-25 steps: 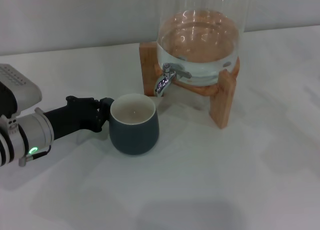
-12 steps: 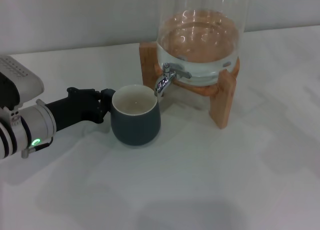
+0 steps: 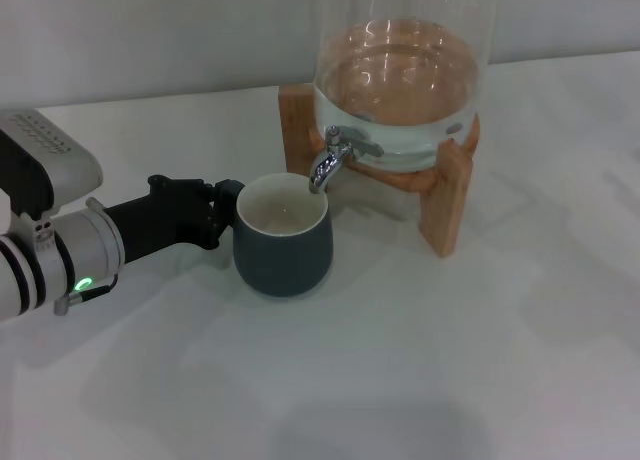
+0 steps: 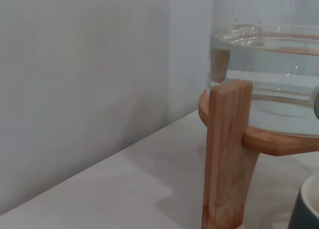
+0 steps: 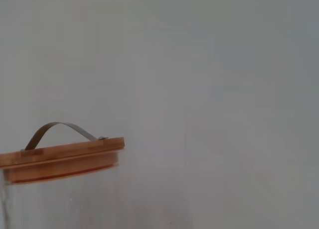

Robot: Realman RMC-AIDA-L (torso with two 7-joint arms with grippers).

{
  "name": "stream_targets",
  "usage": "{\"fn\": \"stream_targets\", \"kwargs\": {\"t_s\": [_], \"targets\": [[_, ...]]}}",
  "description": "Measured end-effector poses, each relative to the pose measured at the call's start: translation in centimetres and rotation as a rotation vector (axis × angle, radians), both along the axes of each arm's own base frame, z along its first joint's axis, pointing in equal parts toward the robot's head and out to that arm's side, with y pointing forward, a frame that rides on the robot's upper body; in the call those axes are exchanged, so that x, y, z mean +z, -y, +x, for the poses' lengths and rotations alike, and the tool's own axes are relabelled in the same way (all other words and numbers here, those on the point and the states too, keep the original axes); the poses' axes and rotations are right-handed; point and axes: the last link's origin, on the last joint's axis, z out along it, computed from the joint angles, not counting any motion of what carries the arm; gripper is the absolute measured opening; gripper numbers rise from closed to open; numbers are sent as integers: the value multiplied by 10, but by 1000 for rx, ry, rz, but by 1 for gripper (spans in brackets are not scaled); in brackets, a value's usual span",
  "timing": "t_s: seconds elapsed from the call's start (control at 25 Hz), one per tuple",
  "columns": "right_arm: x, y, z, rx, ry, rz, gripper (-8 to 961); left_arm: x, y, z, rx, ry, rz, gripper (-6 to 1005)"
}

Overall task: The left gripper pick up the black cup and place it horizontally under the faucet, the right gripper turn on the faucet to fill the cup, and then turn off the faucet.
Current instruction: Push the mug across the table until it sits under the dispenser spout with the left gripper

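Surface: white table [image 3: 420, 380], fills the head view.
Centre: black cup [image 3: 283, 248], upright, standing on it.
Upper right: wooden stand [image 3: 445, 195] of the water dispenser [image 3: 405, 80], legs on the table.

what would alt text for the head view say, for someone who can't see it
The left pincer, a black claw on a white-grey arm, holds a squat dark charcoal cup with a cream inside by its handle side, upright on the white table, rim just under the chrome faucet. The faucet sits on a clear glass water dispenser in a wooden stand.
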Motion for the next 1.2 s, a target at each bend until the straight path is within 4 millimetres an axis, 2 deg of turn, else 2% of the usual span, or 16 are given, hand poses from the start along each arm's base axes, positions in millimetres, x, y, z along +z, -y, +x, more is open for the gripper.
{"fn": "stream_targets", "kwargs": {"t_s": [0.44, 0.88, 1.2], "targets": [[-2, 0, -1, 5, -1, -8, 630, -7, 1, 0, -2, -36, -25, 119], [-3, 1, -1, 7, -4, -13, 630, -5, -3, -1, 13, -54, 0, 121], [-4, 2, 0, 6, -8, -15, 630, -8, -7, 5, -3, -60, 2, 122]]}}
